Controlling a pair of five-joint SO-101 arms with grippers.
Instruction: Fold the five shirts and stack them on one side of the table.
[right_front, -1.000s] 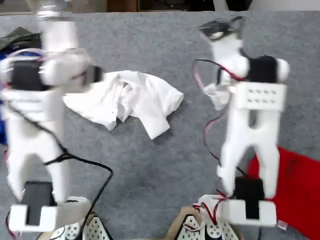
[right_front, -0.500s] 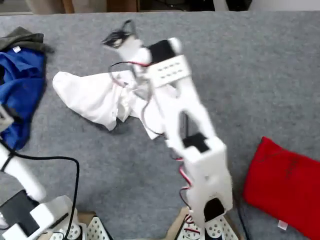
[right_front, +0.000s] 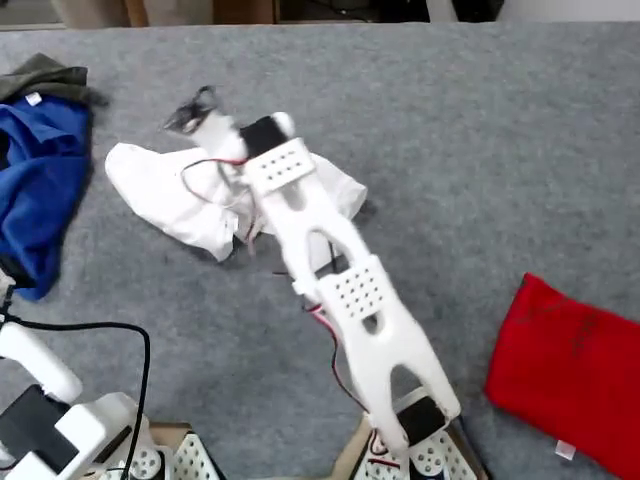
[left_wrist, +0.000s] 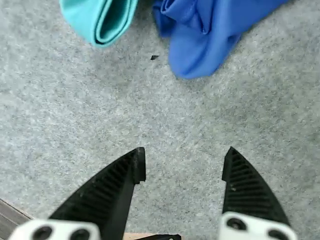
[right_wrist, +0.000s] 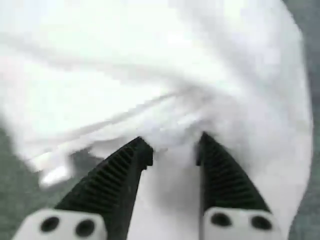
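Observation:
A crumpled white shirt (right_front: 175, 195) lies left of the table's middle. My right gripper (right_front: 188, 112) is stretched out over the middle of the shirt. In the right wrist view this gripper (right_wrist: 172, 145) is open, its black fingers low over white cloth (right_wrist: 150, 65) that fills the gap between them. My left gripper (left_wrist: 184, 155) is open over bare grey table, short of a blue shirt (left_wrist: 215, 30) and a teal shirt (left_wrist: 102, 17). The blue shirt (right_front: 40, 180) lies bunched at the left edge, a dark olive shirt (right_front: 45, 75) behind it. A folded red shirt (right_front: 565, 370) rests at the near right.
The left arm (right_front: 35, 365) is pulled back at the near left corner with a black cable (right_front: 100, 325) trailing over the table. Bare grey felt (right_front: 480, 150) spans the far right and middle.
The right arm has swung left from the table's right half and stretched out over the white shirt. The left arm has drawn back from the shirt to the near left corner.

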